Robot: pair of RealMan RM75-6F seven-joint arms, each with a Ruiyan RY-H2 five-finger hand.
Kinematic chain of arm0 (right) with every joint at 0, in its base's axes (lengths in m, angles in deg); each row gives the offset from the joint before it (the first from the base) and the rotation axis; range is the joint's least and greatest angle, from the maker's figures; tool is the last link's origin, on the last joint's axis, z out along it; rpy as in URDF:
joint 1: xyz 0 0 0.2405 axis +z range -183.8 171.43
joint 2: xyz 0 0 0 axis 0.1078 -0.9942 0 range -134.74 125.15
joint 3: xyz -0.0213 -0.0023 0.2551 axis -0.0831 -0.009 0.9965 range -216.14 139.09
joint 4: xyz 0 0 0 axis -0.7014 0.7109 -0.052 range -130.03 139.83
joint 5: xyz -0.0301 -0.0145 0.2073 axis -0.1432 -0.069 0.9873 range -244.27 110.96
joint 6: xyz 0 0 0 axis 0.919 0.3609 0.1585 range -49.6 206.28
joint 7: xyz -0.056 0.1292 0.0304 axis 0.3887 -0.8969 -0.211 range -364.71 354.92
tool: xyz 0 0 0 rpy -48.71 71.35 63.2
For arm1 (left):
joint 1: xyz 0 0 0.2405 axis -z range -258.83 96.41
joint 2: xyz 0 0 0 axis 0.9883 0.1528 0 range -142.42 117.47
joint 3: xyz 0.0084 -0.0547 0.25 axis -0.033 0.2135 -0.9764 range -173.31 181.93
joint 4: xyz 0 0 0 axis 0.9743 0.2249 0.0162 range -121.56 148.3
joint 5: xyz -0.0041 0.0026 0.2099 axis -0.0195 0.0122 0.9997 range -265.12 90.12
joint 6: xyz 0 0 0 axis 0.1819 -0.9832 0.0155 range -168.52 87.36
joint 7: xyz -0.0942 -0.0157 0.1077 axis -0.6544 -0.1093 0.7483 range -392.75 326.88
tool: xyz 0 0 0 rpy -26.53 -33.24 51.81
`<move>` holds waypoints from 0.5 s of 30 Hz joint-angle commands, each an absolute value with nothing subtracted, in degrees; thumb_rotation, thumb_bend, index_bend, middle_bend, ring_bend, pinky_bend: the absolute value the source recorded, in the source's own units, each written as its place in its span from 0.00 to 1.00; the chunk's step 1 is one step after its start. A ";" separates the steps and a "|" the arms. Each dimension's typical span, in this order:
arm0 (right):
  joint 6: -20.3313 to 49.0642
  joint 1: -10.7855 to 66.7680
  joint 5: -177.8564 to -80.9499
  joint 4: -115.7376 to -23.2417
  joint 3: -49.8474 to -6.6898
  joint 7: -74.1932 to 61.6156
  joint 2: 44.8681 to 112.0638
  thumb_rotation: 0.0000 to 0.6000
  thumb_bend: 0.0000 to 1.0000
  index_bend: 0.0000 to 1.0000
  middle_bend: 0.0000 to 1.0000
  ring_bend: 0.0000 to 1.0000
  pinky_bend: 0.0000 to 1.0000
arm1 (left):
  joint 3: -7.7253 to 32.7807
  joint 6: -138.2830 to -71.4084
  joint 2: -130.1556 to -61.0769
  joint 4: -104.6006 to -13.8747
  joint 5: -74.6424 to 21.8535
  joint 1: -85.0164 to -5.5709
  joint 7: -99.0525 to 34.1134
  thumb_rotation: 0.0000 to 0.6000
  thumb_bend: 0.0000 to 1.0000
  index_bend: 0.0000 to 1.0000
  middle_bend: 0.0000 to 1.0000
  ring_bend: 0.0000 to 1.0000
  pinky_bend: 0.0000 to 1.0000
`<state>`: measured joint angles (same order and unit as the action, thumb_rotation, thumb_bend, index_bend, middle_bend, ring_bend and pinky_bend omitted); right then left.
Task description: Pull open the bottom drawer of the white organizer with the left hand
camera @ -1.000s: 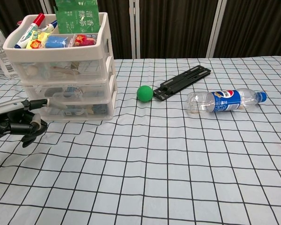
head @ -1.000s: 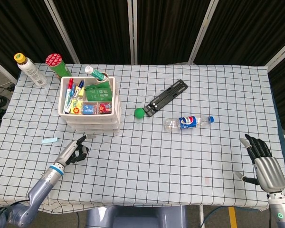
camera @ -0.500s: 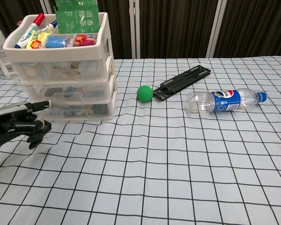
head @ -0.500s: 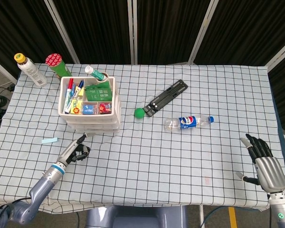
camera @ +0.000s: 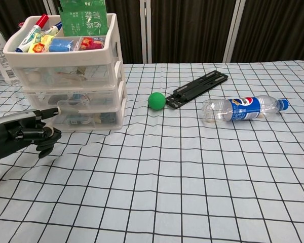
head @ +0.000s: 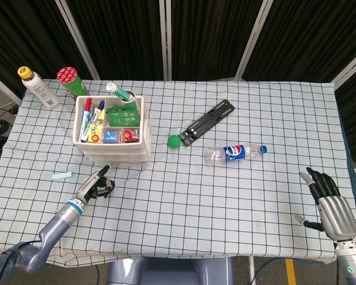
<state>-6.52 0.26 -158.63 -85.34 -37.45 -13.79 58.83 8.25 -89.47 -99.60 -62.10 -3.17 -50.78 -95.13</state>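
Note:
The white organizer [head: 113,138] [camera: 71,76] stands at the table's left, three drawers high, with pens and packets in its top tray. Its bottom drawer [camera: 87,117] [head: 116,164] sits flush with the drawers above it. My left hand [head: 97,187] [camera: 28,133] hovers over the cloth just in front of the drawer's left end. Most of its fingers are curled in, and one straight finger reaches to the drawer front; whether it touches is unclear. My right hand [head: 328,202] hovers at the table's near right edge, fingers spread and empty.
A green ball [head: 174,141] [camera: 156,100], a black hinged bar [head: 209,121] and a lying Pepsi bottle [head: 234,152] are to the organizer's right. A white bottle [head: 38,88] and a green can [head: 71,82] stand behind it. A blue paper slip [head: 62,176] lies near my left hand.
My left hand has crept forward and right toward the bottom drawer's front. The drawer has not moved, and the right hand is still.

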 commanded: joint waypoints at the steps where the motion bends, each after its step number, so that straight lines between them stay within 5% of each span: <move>1: -6.47 0.27 -158.60 -85.33 -37.45 -13.82 58.83 1.00 0.02 0.07 0.00 0.00 0.00 | 8.34 -89.41 -99.84 -61.85 -3.35 -50.42 -95.19 1.00 0.99 0.09 0.84 0.79 0.72; 15: -6.70 0.28 -159.05 -85.31 -37.57 -14.31 58.73 1.00 0.02 0.07 0.00 0.00 0.00 | 8.24 -89.41 -100.65 -61.34 -4.67 -49.67 -94.44 1.00 1.00 0.08 0.84 0.79 0.72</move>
